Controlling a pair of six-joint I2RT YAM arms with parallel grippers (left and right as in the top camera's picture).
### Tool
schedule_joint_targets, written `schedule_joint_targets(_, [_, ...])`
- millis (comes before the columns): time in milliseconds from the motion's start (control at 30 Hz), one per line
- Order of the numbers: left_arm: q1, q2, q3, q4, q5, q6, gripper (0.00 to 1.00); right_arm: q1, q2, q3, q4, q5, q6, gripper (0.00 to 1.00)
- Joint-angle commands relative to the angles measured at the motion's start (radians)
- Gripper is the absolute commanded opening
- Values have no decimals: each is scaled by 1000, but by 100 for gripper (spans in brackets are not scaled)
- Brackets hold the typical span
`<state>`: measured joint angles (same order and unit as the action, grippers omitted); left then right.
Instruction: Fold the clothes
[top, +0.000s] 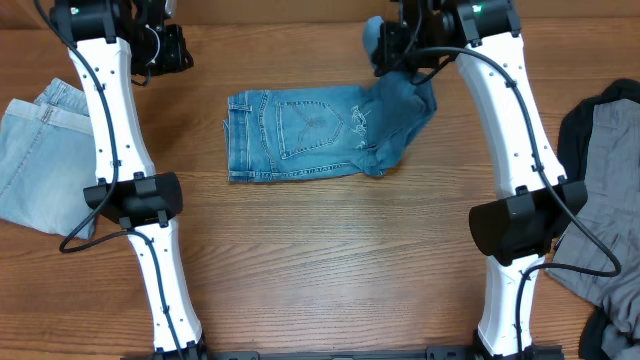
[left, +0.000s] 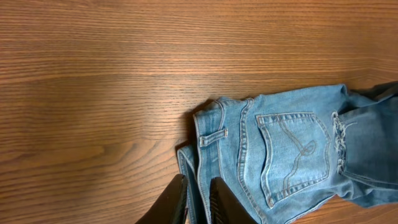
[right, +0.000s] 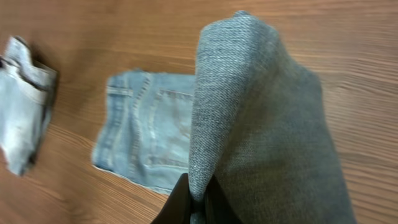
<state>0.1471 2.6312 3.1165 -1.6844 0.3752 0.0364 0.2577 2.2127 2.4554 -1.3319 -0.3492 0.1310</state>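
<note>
Right pincer (right: 198, 200), clamped on the lifted leg (right: 261, 112) of the blue jeans (top: 290, 135) lying far-centre on the table (top: 320, 260), seems mid-fold and must next carry that leg left over the waistband (top: 237, 135); left pincer (left: 198, 202) hovers nearly together, its grip unclear.

Bright even light; soft right-wrist blur.

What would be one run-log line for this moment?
task: fold jeans | right gripper: shut on lifted jeans leg | left gripper: nearly shut, empty, apart from jeans | fold: not finished
</note>
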Motion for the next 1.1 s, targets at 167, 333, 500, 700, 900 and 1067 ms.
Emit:
schedule_joint_targets(167, [5,-56,26,-5,18,2,20,163,-40,31,104,-40,115,4])
schedule_joint_targets(333, [5,-56,26,-5,19,-18,20,248,-19,-3,219,27,134,4])
schedule_joint_targets(500, [5,-58,26,-5,19,-31,21,328,107,-3,344,26,170,4])
schedule_joint_targets(700, [4,-58,26,-5,90,-44,22,421,215,-3,454,27,169,4])
schedule_joint_targets(900, [3,-58,26,-5,124,-67,25,431,238,-3,456,27,169,4])
schedule_joint_targets(1067, [2,-58,26,-5,123,-67,27,431,241,-36,476,27,169,4])
